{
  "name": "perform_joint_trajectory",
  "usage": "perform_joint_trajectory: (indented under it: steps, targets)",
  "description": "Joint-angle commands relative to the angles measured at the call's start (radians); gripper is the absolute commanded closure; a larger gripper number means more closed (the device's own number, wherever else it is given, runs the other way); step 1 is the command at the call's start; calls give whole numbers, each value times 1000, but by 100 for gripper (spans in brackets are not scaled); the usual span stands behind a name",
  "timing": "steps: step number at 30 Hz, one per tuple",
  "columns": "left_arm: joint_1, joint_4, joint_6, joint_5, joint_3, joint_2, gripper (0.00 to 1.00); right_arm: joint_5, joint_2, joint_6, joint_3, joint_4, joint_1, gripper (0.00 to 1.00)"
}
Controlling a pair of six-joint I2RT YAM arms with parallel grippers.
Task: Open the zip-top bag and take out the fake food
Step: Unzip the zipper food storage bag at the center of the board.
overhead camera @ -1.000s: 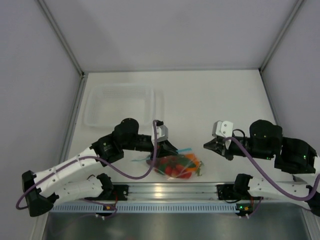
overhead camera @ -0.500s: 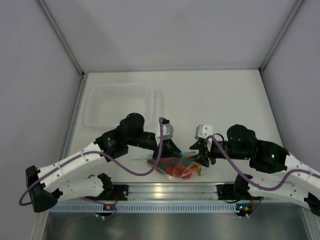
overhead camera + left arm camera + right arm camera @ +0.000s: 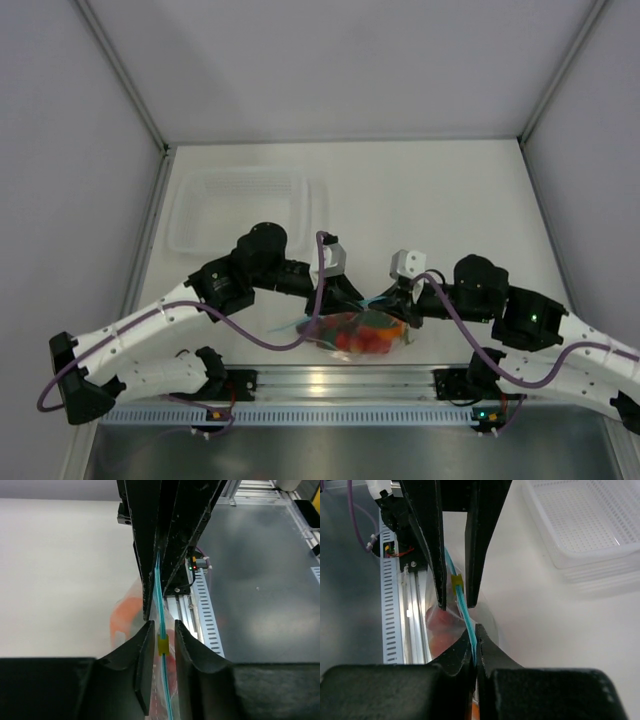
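Limp, light zip-top bag [image 3: 345, 322] of fake food [image 3: 368, 340] at the middle of the near edge of the surface [image 3: 450, 200]: right hand [image 3: 475, 629] clamped on its stiffer zip strip [image 3: 465, 611], the surest hold; left hand [image 3: 163, 630] narrowly astride it, grip uncertain.

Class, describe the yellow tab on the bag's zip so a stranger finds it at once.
On the white table, by the metal front rail, is a small clear soft plastic bag of toy food. On its teal-blue zip strip, between the left tool's black fingers, sits the small yellow tab, the strip's only yellow part.
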Motion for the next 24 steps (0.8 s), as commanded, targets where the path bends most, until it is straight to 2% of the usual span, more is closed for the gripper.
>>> perform_joint_trajectory:
  steps: [1, 3, 4, 7, 12, 18, 24]
  targets:
    - [2, -2, 35, -41, 80, 8, 70, 29, 17, -35, 57, -2, -3, 100]
    - [0, -38, 42, -52, 102, 27, 57, 35, 31, -46, 91, -37, -3, 100]
    - [0, -65, 45, -60, 127, 36, 56, 41, 45, -54, 102, -68, -3, 100]
    - [0, -95, 44, -101, 167, 65, 56, 84, 74, -65, 140, -108, -3, 100]
    - [0, -233, 74, -141, 243, 94, 57, 139, 96, -68, 169, -157, -3, 100]
    - [0, -391, 119, -178, 326, 146, 57, 114, 108, -80, 185, -186, -3, 100]
    - [0, -460, 143, -165, 364, 195, 58, 96, 114, -89, 189, -203, -2, 100]
